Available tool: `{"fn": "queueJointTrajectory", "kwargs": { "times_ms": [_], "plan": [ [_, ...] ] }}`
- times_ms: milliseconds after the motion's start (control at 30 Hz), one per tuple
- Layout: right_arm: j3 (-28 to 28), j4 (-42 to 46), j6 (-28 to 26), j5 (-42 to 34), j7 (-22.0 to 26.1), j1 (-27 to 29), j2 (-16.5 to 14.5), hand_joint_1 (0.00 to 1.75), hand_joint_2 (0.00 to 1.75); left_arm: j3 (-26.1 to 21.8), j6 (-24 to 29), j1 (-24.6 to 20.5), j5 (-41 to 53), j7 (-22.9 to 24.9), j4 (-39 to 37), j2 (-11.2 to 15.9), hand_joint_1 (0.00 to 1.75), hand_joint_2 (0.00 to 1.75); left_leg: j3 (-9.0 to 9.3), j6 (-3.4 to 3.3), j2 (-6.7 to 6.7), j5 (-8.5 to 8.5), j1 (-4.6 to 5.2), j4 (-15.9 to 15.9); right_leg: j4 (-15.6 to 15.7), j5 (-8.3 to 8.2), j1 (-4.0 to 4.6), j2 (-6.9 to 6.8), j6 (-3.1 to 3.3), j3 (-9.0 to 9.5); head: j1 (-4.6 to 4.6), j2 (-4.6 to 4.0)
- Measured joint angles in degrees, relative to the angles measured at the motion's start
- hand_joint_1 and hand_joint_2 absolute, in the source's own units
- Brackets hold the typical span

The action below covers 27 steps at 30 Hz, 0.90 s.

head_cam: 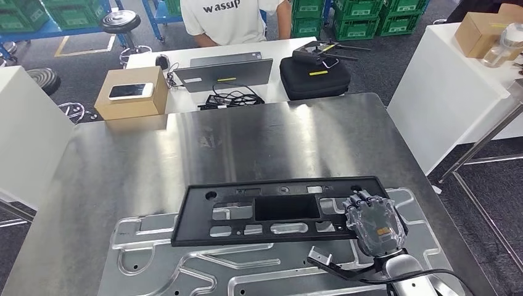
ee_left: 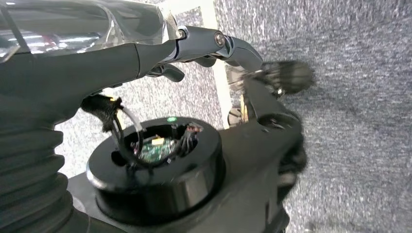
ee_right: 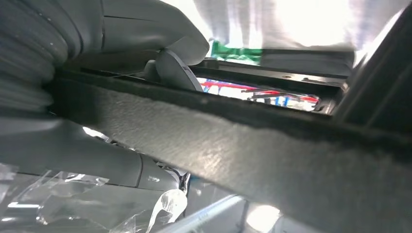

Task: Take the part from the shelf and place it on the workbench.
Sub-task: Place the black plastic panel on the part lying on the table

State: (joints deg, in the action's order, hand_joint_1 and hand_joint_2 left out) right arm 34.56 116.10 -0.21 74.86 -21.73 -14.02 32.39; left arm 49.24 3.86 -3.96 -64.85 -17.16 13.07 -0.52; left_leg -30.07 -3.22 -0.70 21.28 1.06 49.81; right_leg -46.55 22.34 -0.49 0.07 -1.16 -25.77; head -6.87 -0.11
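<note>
Head view: steel worktop [head_cam: 154, 160], brushed, carrying a silver machined plate [head_cam: 148, 259] at its near edge. Black part [head_cam: 234, 213], flat, long, with many cut-outs and one deep rectangular recess at its middle, lies across the far side of the plate, its far edge reaching onto the bare worktop. Right robot hand [head_cam: 372, 223], under clear film, sits at the part's right end, fingers over the part's edge; the part appears gripped there. Beyond the worktop: white table [head_cam: 185, 55] bearing a cardboard box [head_cam: 132, 92] with a phone on top, a laptop [head_cam: 225, 74], a cable bundle [head_cam: 231, 97], a black case [head_cam: 314, 77]. A person in a white shirt [head_cam: 231, 18] sits behind that table; green crates [head_cam: 358, 15] are stacked behind. A second white table [head_cam: 444, 92] to the worktop's right holds a box [head_cam: 484, 34]. Left wrist view: left robot hand [ee_left: 194, 48] over grey carpet [ee_left: 359, 121], fingers extended and loosely apart, nothing between them. Right wrist view: the part's dark, rough-textured edge [ee_right: 233, 141] crosses the frame close up, with the right robot hand's grey thumb [ee_right: 175, 70] on one side of it and fingers on the other, clasping it.
</note>
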Motion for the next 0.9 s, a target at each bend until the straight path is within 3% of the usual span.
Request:
{"fn": "queueJointTrajectory", "kwargs": {
  "times_ms": [67, 200, 233, 300, 433, 533, 667, 867, 900],
  "plan": [
    [-0.9, -1.8, 0.2, 1.4, 0.3, 0.4, 1.3, 1.75, 1.75, 0.0, -0.1, 0.1, 0.0, 0.0, 0.0, 0.0, 0.0, 1.75, 0.88, -0.53, -0.05, -1.18, 0.3, -2.7, -0.1, 0.48, 0.03, -0.08, -0.53, -0.04, 0.01, 0.0],
    [-3.1, -5.2, 0.0, 2.6, 0.9, 1.0, 3.3, 1.75, 1.75, 0.1, -0.3, 0.4, 0.1, -0.4, 0.0, 0.0, 0.0, 1.75, 0.89, -0.03, -0.07, -2.39, 0.15, -2.8, -0.2, 0.62, 0.23, -0.22, 0.92, -0.3, 0.01, 0.01],
    [-3.6, -6.1, -0.1, 2.7, 1.0, 1.0, 3.6, 1.75, 1.75, 0.1, -0.3, 0.4, 0.1, -0.4, 0.0, 0.0, 0.0, 1.75, 0.81, -0.17, -0.09, -2.46, 0.19, -2.8, -0.1, 0.55, 0.23, -0.24, 0.91, -0.32, 0.02, 0.01],
    [-4.5, -7.7, -0.4, 2.8, 1.0, 1.0, 4.0, 1.75, 1.75, 0.1, -0.3, 0.3, 0.1, -0.6, 0.0, 0.0, 0.0, 1.75, 0.74, -0.4, -0.11, -2.37, 0.27, -2.8, 0.1, 0.47, 0.18, -0.25, 0.57, -0.29, 0.03, 0.01],
    [-5.9, -10.3, -1.4, 3.0, 0.7, 1.3, 4.2, 1.75, 1.75, 0.1, -0.7, 0.2, -0.4, -3.3, 0.0, 0.0, 0.0, 1.75, 0.6, -0.83, -0.07, -2.36, 0.43, -2.8, 0.5, 0.25, -0.04, -0.22, -1.12, -0.3, -0.02, 0.02],
    [-6.6, -11.7, -1.8, 3.2, 0.3, 2.0, 4.2, 1.75, 1.75, 0.1, -3.2, 0.2, -1.0, -7.4, 0.0, 0.0, 0.0, 1.75, 0.53, -1.01, -0.03, -2.49, 0.46, -2.8, 0.5, 0.08, -0.06, -0.19, -1.32, -0.37, -0.05, 0.02],
    [-7.3, -13.0, -1.8, 3.1, -0.3, 2.5, 4.2, 0.0, 0.0, -0.1, -8.0, 0.2, -1.1, -12.8, 0.0, 0.1, 0.0, 1.75, 0.53, -1.12, -0.02, -2.65, 0.45, -2.9, 0.5, 0.0, -0.07, -0.2, -1.36, -0.45, -0.06, 0.02],
    [-7.7, -14.6, -1.8, 2.6, -0.5, 2.3, 4.2, 0.0, 0.0, -0.1, -7.1, 0.2, 0.1, -13.5, 0.0, 0.3, 0.0, 1.75, 0.53, -1.1, -0.02, -2.69, 0.4, -3.1, 0.5, 0.02, -0.05, -0.21, -1.34, -0.5, -0.05, 0.02],
    [-7.8, -14.8, -1.9, 2.4, -0.6, 2.3, 4.2, 0.0, 0.0, -0.1, -7.1, 0.2, 0.1, -13.3, 0.0, 0.3, 0.0, 1.31, 0.53, -1.1, -0.02, -2.68, 0.39, -3.1, 0.5, 0.02, -0.04, -0.21, -1.33, -0.5, -0.05, 0.02]
  ]
}}
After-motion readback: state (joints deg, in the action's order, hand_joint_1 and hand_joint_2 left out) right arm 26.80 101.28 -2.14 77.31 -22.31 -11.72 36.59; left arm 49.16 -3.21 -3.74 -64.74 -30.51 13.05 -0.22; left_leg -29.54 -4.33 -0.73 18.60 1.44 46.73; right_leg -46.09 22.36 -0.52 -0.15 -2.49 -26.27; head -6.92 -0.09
